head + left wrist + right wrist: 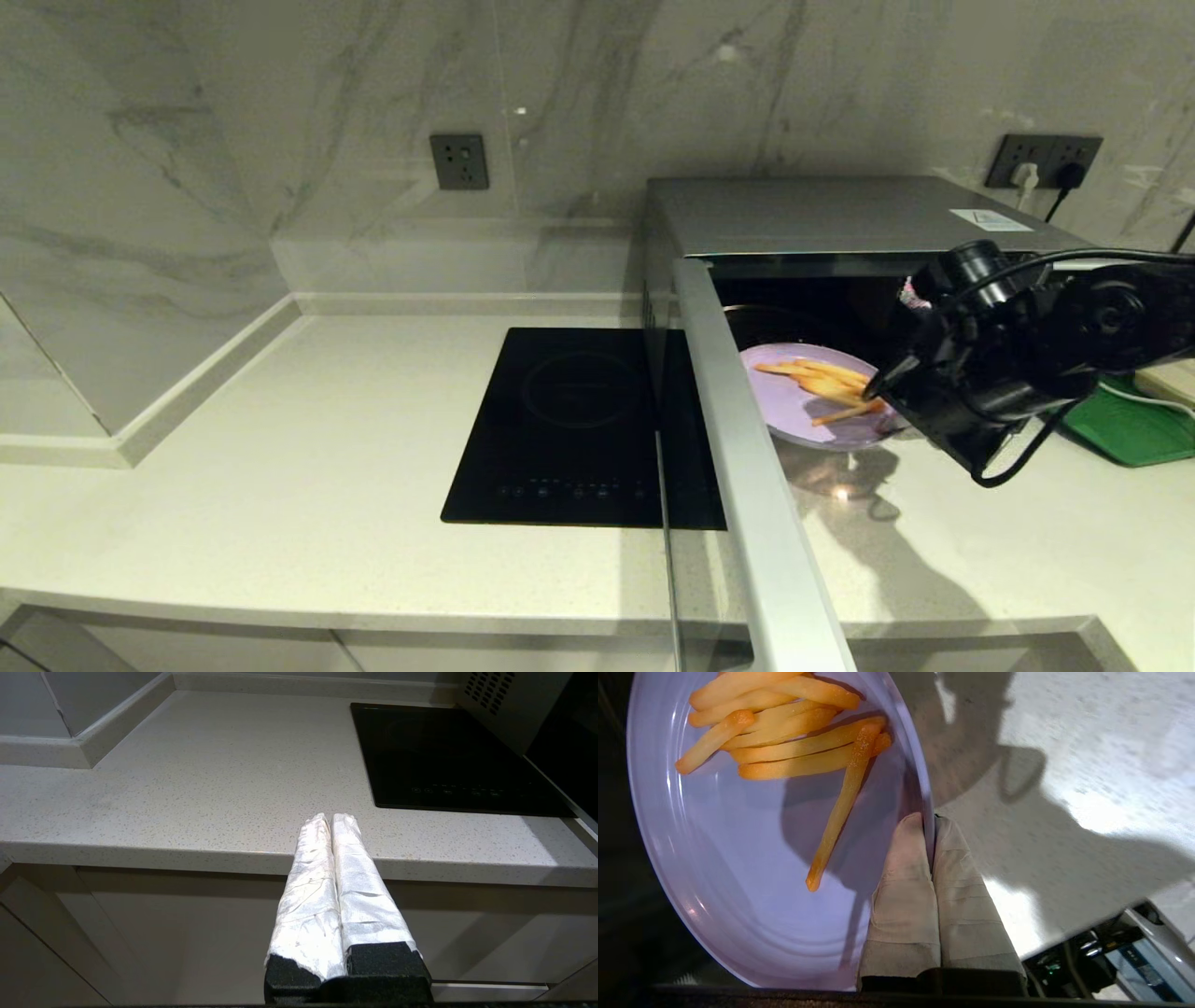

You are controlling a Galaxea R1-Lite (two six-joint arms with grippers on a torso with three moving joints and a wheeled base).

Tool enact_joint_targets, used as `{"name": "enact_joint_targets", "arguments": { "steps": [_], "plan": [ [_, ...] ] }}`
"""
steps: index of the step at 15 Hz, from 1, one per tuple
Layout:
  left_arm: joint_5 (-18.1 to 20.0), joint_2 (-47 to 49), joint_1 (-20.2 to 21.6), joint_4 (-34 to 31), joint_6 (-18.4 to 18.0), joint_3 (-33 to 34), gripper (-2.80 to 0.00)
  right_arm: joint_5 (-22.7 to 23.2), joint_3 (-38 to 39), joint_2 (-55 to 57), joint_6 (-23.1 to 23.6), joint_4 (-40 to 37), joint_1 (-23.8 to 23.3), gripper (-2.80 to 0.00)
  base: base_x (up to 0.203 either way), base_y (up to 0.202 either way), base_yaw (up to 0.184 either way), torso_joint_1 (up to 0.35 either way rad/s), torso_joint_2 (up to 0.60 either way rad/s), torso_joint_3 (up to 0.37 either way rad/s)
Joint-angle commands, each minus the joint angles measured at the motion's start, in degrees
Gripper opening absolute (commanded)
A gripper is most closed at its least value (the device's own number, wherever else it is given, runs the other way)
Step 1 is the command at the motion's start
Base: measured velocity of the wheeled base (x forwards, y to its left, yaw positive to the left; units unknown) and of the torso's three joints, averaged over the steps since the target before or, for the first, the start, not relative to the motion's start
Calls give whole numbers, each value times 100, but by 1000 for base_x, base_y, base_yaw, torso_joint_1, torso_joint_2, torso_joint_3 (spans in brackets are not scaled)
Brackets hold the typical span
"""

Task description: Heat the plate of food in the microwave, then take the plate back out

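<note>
Head view gives us the plate of food (pixel 805 411), a round, shallow, pale lavender dish with faint rings moulded inside its rim and a loose pile of thin orange-yellow sticks lying toward one side. We see it held tilted at the mouth of the microwave (pixel 840 217), partly over the dark cavity and partly over the pale speckled counter (pixel 280 523), with the oven's door (pixel 747 467) swung open toward us. Our right gripper (pixel 929 830) has its two taped fingers pinched together on the plate's rim, one finger inside the dish and one outside. We find our left gripper (pixel 331 821) parked above counter height near the counter's front edge, its wrapped fingers pressed together on nothing. We note a black induction hob (pixel 579 420) just left of the oven and a green tray (pixel 1134 425) to the right. A small pale label (pixel 991 220) sits on the oven's top, but we cannot read its writing.
</note>
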State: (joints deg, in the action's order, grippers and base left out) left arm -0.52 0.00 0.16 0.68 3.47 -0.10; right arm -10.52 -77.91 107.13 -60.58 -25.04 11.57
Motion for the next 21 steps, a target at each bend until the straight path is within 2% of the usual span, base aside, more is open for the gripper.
{"name": "enact_joint_targets", "arguments": {
  "steps": [1,3,5,11,14,17,21],
  "plan": [
    [-1,0,2,2,4,1,-280,22,840,-868,28,115,-120,-280,0,0,0,0,0,0],
    [-1,0,2,2,4,1,-280,75,1453,-1370,159,225,-408,-280,0,0,0,0,0,0],
    [-1,0,2,2,4,1,-280,301,1977,-1815,470,457,-1049,-280,0,0,0,0,0,0],
    [-1,0,2,2,4,1,-280,1565,2527,-2067,1870,673,-3811,-280,0,0,0,0,0,0],
    [-1,0,2,2,4,1,-280,2071,2551,-1835,2555,742,-4930,-280,0,0,0,0,0,0],
    [-1,0,2,2,4,1,-280,2246,2574,-1379,2909,1219,-5672,-280,0,0,0,0,0,0],
    [-1,0,2,2,4,1,-280,2485,2567,-657,3233,1699,-6388,-280,0,0,0,0,0,0]
  ]
}}
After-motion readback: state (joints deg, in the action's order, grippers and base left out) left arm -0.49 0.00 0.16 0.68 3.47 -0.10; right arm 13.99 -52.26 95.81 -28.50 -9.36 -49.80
